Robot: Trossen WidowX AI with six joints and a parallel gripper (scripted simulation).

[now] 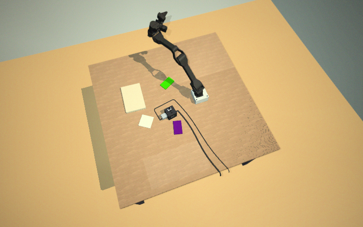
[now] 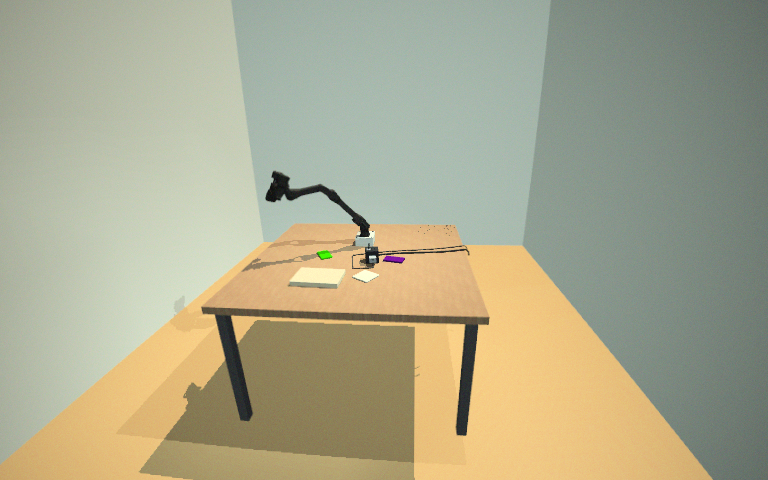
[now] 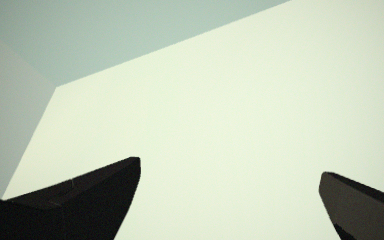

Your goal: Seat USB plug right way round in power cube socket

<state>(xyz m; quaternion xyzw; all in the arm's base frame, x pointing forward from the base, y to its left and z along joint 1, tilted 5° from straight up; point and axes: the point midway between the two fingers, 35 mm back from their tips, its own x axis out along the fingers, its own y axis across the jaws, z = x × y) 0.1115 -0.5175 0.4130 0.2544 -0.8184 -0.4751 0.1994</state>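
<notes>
The black power cube (image 1: 171, 113) (image 2: 371, 253) stands near the middle of the table, with small pale marks on its top in the top view. A pale plug-like block (image 1: 164, 116) (image 2: 372, 259) sticks out of the side facing away from the arm's base. A thin dark cable (image 1: 163, 104) loops around the cube from that block's outer end. How deep the plug sits and which way round it is are too small to tell. My gripper (image 3: 227, 173) is open and empty, its fingers wide apart. It is high up, far from the cube, and faces a wall.
A thicker cable (image 1: 194, 132) runs from the cube over the table edge, beside the thin one. Around the cube lie a purple block (image 1: 177, 127) (image 2: 393, 259), a cream square (image 1: 146, 121) (image 2: 365, 275), a large cream slab (image 1: 133, 98) (image 2: 317, 277) and a green block (image 1: 166, 83) (image 2: 324, 255).
</notes>
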